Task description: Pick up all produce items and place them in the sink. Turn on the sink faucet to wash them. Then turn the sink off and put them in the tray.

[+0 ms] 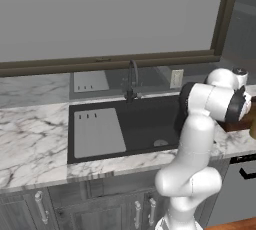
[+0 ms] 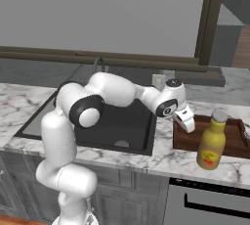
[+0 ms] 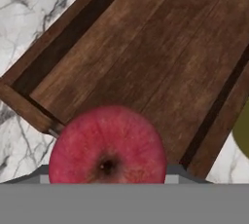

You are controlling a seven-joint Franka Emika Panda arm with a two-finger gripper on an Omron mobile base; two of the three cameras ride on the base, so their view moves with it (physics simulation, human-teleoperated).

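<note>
**Apple held over the near corner of the tray**

In the hand view we see the red apple [image 3: 108,145] sitting right at the hand, its dimpled end turned toward the camera. It hides the fingertips, so we take it as gripped rather than see the pads pressing on it; in the right base view the gripper [image 2: 188,123] is too small for us to make out the fruit, and we would not swear to the contact from there. Behind the apple lies the wooden tray [image 3: 146,57], its raised rim running along both long sides and its near corner just to the fruit's left. Whether the apple touches the tray floor or hangs above it, we cannot tell.

From the right base view the hand points down at the tray's [image 2: 234,141] left end, on the marble counter [image 2: 161,163]. A yellow bottle [image 2: 212,142] with a grey cap stands in front of the tray, near its middle; its greenish edge shows at the right of the hand view.

Left of the tray is the black sink [image 1: 145,124], with a light-grey panel [image 1: 97,133] over its left part and the round drain toward the front right. The dark faucet [image 1: 132,80] rises behind the basin, under the wide window. A wall outlet [image 1: 176,78] sits to the faucet's right.
</note>
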